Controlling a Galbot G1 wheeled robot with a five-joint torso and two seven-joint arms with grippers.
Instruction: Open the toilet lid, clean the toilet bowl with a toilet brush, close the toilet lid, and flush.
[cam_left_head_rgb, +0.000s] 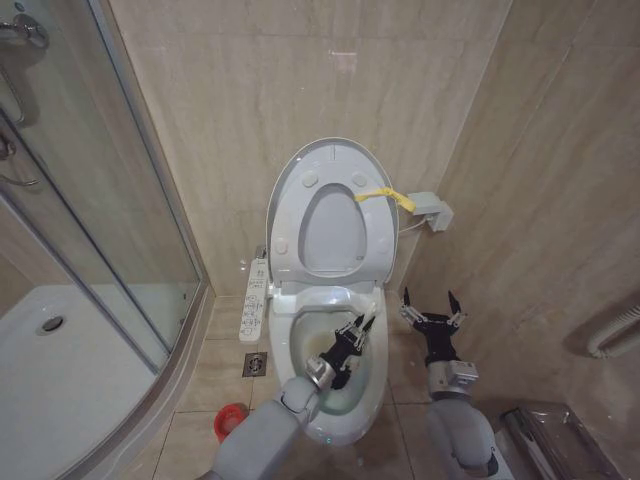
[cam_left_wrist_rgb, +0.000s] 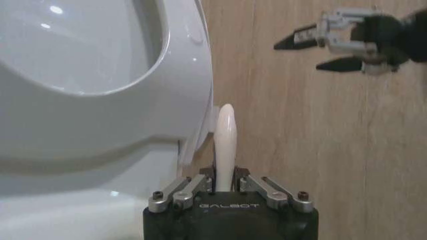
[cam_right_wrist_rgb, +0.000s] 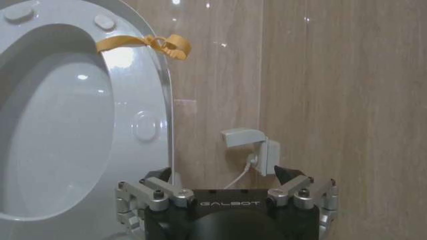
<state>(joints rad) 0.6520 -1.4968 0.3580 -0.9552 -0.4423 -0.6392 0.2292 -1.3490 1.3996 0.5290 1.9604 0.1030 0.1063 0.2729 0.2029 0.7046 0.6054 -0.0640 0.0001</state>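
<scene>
The toilet lid stands raised against the wall, and its yellow loop tag hangs to the right. The seat ring is up with it. Below lies the open toilet bowl. My left gripper hangs over the bowl's right half, shut on the toilet brush's white handle. The handle's rounded end sticks out past the fingers, and the bristle head is hidden. My right gripper is open and holds nothing, beside the bowl's right side above the floor. The right wrist view has the lid and its tag.
The button panel runs along the bowl's left side. A red holder cup and a floor drain are on the tiles to its left. The glass shower enclosure fills the left. A wall socket with a cable sits right of the lid.
</scene>
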